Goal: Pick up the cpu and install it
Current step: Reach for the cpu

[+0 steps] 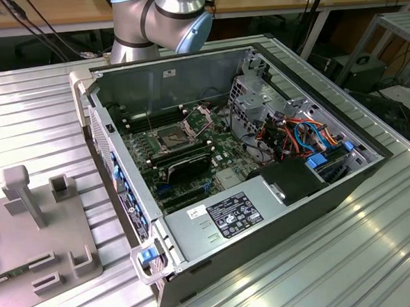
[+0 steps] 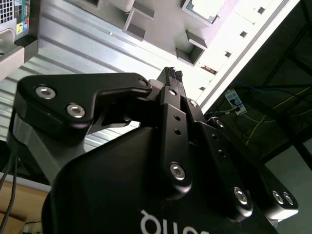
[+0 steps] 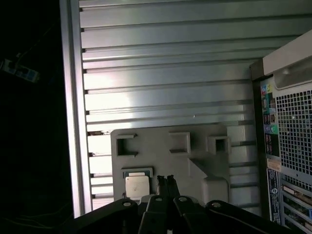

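The gripper (image 3: 165,179) is seen in both wrist views with its two slim black fingers (image 2: 170,105) brought together tip against tip, and nothing is held between them. It is carried above the grey fixture plate (image 3: 195,161), apart from it, with the fingertips directed down at the plate. The cpu (image 3: 136,185) is laid flat in a shallow square recess of that plate, its dull grey top facing up. In the first wrist view it is found just beside the line of the fingertips, on the side of the plate towards the table's edge rail, and it is not touched by the gripper. The plate is set on the slotted aluminium table (image 1: 35,101), and the open computer case (image 1: 261,157) is laid on its side beside it, to the exterior view's right of the plate. Inside the case the socket (image 1: 178,135) is shown with its metal frame hinged up, and the long black memory sticks (image 1: 184,158) are seated just near of it. A silver joint of the arm (image 1: 162,17), capped in pale blue, is seen at the far side of the table behind the case.
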`<move>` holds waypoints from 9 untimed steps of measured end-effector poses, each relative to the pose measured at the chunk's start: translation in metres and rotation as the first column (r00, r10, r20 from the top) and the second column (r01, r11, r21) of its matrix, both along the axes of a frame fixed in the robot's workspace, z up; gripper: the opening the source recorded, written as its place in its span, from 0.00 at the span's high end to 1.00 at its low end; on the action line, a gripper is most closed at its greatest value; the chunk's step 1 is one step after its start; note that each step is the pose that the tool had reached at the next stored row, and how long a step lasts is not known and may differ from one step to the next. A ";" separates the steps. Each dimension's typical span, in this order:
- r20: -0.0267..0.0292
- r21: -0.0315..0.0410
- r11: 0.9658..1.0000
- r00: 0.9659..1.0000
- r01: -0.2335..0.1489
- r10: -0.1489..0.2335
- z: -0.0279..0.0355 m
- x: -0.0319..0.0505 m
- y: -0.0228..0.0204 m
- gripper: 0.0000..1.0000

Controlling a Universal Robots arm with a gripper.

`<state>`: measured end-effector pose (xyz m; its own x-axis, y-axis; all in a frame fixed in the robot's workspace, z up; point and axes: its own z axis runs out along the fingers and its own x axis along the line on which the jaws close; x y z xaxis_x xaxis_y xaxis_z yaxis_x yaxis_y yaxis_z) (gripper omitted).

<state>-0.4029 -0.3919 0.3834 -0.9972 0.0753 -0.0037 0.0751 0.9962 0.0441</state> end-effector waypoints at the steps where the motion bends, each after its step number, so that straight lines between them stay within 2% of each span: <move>1: -0.002 0.000 1.000 1.000 0.000 0.000 -0.0010 -0.0006 -0.0009 0.89; 5: -0.007 0.000 1.000 1.000 0.000 0.000 -0.0038 -0.0032 -0.0036 0.89; 9: -0.010 0.000 1.000 1.000 0.000 0.000 -0.0053 -0.0048 -0.0047 0.89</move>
<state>-0.4077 -0.3966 0.3781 -0.9971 0.0753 0.0058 0.0755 0.9962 0.0433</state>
